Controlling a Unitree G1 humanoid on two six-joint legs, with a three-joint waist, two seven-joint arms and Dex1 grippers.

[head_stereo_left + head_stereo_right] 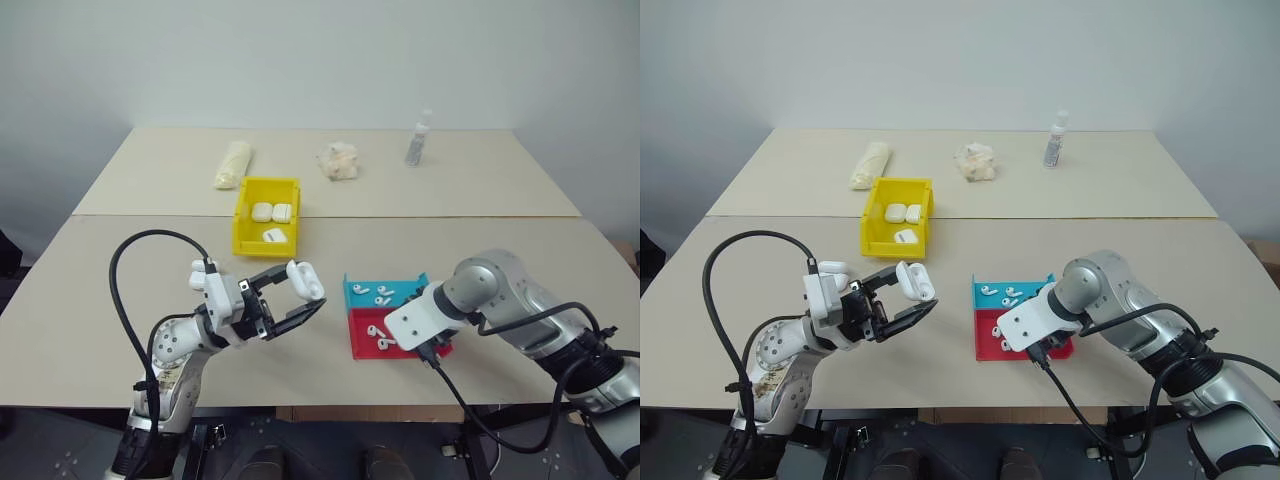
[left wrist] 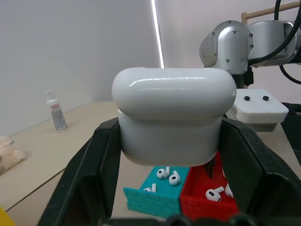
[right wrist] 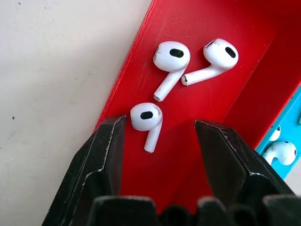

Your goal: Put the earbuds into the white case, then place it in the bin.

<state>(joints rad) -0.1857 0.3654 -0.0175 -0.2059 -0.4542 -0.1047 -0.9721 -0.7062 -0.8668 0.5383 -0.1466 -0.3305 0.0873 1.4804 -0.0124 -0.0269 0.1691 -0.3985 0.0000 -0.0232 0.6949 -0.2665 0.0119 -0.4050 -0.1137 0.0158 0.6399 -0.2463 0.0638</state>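
Gripping the small glossy white rounded case (image 2: 174, 115) between its two black fingers, the left gripper (image 1: 297, 301) held it raised off the beige tabletop (image 1: 90, 300), its lid end uppermost in the left wrist view and its body clamped on both sides. That pose looked deliberate: the case was kept up and to the left of the trays, presented toward the other arm so an earbud could be brought to it without setting it down. Whether its lid was ajar could not be told.

The right gripper (image 3: 160, 125) pointed steeply down into the shallow red plastic tray (image 3: 188, 155), its fingers spread apart and holding nothing. One tiny glossy white earbud (image 3: 146, 119) lay on the tray floor between the two fingertips, nearer the left-hand finger (image 3: 109, 146) in that view, stem trailing toward the wrist. Two more earbuds (image 3: 197, 61) lay just beyond it, close together and outside the fingers' span. The open stance suited a descent around the nearest bud, though the red wall close beside one finger could crowd the pinch.

Touching the red tray stood the shallow blue plastic tray (image 1: 358, 291), with more earbuds inside. Behind them, well apart, sat the small bright yellow rectangular plastic bin (image 1: 245, 210), already containing several similar white cases.
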